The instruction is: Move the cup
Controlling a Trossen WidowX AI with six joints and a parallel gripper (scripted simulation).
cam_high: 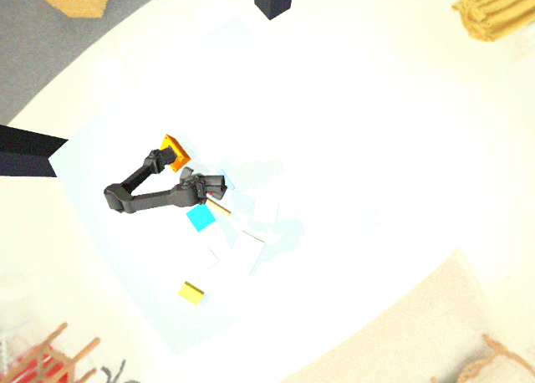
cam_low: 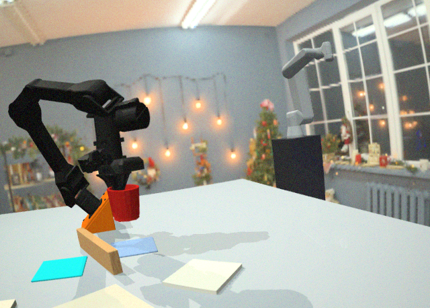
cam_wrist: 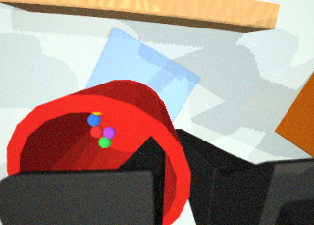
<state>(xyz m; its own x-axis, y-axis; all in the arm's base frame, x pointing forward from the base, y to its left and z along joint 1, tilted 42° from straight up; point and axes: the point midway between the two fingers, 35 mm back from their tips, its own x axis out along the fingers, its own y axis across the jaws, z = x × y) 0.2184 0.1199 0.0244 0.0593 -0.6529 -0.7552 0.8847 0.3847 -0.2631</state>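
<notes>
The red cup (cam_low: 123, 202) hangs in the air at the left of the exterior view, its base well off the table (cam_low: 277, 228), with the light blue pad (cam_low: 135, 246) lying below and a little toward the camera. The gripper (cam_low: 119, 185) is clamped on the cup's rim, one finger reaching down inside and the other outside the wall. From the wrist view the cup fills the lower left of the frame, and a small cluster of marbles (cam_wrist: 100, 132) sits deep at the bottom: blue, red, purple and green.

I would judge the cup stiff and light, a hard smooth-walled thing that will not give under the pinch but could swivel around it, since only one patch of rim is held. The marbles are loose and will roll at any tilt; their weight is small, yet a shift to one side could tip the cup on that single grip point. Held by the rim it stays upright if the wrist stays level.

The cyan pad (cam_low: 59, 268) lies at the lower left of the exterior view, past the wooden block (cam_low: 99, 250) that stands between the two pads. The orange wedge (cam_low: 100, 218) sits just behind the cup.
</notes>
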